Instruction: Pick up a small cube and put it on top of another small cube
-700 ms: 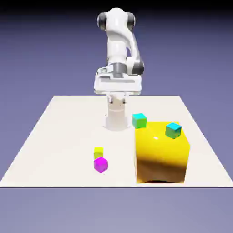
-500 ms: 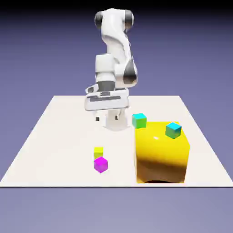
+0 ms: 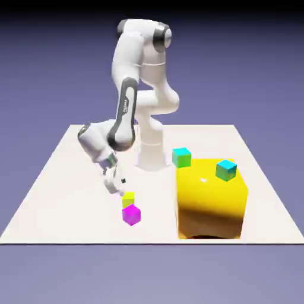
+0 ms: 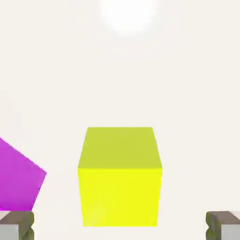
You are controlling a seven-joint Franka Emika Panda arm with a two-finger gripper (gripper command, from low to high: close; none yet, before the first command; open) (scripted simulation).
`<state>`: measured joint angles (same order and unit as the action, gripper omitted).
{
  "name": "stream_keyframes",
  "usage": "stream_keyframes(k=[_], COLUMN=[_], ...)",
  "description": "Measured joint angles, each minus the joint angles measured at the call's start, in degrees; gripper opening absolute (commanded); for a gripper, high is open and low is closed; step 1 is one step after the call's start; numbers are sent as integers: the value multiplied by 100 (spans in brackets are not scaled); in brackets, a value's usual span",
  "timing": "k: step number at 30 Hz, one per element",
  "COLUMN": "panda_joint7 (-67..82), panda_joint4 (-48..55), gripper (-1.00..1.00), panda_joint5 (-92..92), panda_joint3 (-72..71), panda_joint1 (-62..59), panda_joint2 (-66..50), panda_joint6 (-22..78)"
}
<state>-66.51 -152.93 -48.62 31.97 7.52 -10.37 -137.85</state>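
Note:
The small cube (image 3: 128, 199), yellow with a lime tinge, sits on the table just behind a magenta small cube (image 3: 132, 215). My gripper (image 3: 120, 186) hangs tilted just above and to the exterior view's left of the yellow cube. It is open and holds nothing. In the hand view the yellow cube (image 4: 119, 176) fills the middle, centred between the two grey fingertips (image 4: 17, 226), with wide gaps on both sides. A corner of the magenta cube (image 4: 16, 180) shows at the left edge.
A large yellow block (image 3: 211, 200) stands at the exterior view's right with a cyan-green small cube (image 3: 225, 170) on top. Another green small cube (image 3: 181, 157) lies on top of the block, at its back left corner.
The arm has swung from high over its base toward the exterior view's left and come down, bringing the open gripper close to the small yellow cube. The cubes have not moved.

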Motion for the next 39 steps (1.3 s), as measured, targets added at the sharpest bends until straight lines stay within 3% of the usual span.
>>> stream_keyframes(k=[5,6,15,39], panda_joint7=[863,927,-269,-1983], panda_joint4=[191,205,-62,2045], gripper=[0,-100,-100,-100], panda_joint5=[-1245,-1338,389,135], panda_joint3=[-583,-627,188,3736], panda_joint1=[-134,-144,43,4868], panda_joint2=[-887,-953,288,-1187], panda_joint6=[-235,-253,74,1850])
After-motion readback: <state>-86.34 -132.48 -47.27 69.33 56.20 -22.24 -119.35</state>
